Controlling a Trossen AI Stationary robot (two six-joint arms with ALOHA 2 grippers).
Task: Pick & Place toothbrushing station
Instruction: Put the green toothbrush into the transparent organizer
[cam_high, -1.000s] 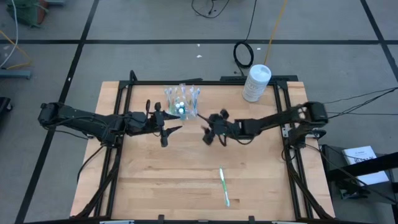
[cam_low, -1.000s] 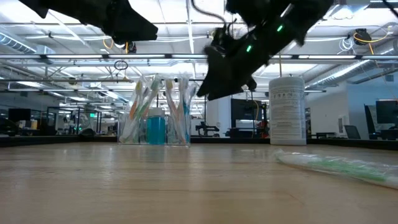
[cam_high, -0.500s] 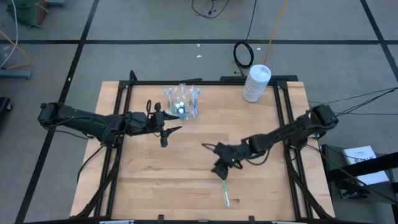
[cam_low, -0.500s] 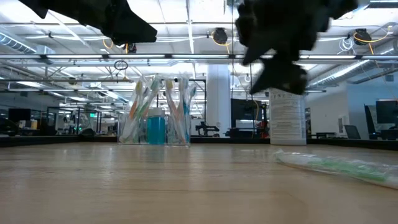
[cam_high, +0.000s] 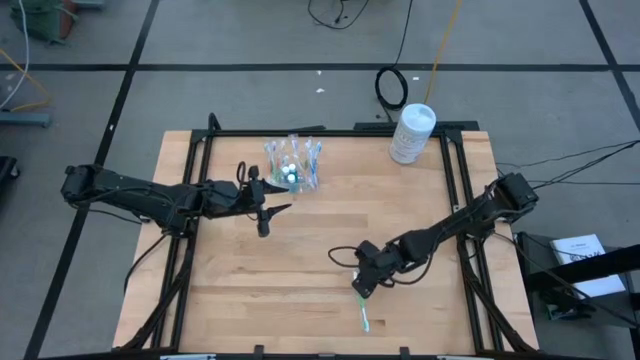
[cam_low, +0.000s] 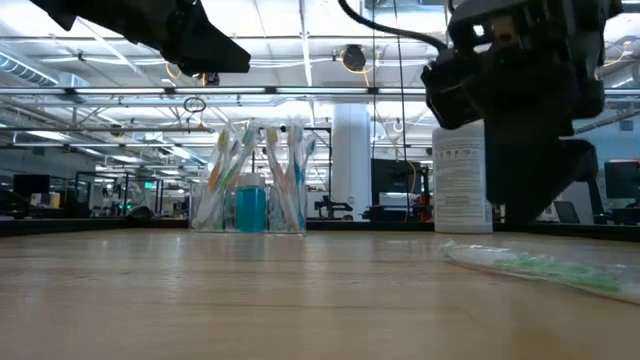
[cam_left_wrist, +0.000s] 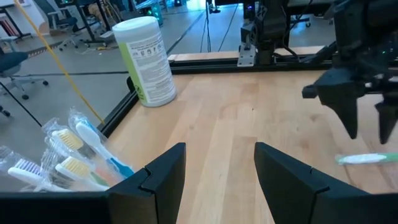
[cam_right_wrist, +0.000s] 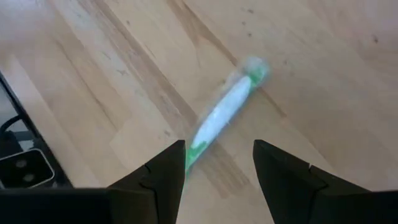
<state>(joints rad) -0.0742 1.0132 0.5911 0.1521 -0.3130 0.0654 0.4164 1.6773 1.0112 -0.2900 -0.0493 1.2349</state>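
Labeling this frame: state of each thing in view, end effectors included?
Clear holder: upright, toothbrushes inside.
Wrapped green toothbrush: flat on table, not gripped.
White tub: upright, lid on.
Right end effector: open, above toothbrush.
Left end effector: open, empty, beside holder.

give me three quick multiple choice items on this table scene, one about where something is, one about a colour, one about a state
1. Where does the white tub stand?
A. at the table's far right corner
B. at the table's centre
C. beside the wrapped toothbrush

2. What colour marks the wrapped toothbrush lying on the table?
A. red
B. green
C. black

3. How is the right pincer?
A. shut on the tub
B. shut on the toothbrush
C. open above the toothbrush

Answers:
1 A, the high view shows it at the far right edge of the table.
2 B, the right wrist view shows white and green under the wrapper.
3 C, its fingers stand apart with the toothbrush between them in the right wrist view.
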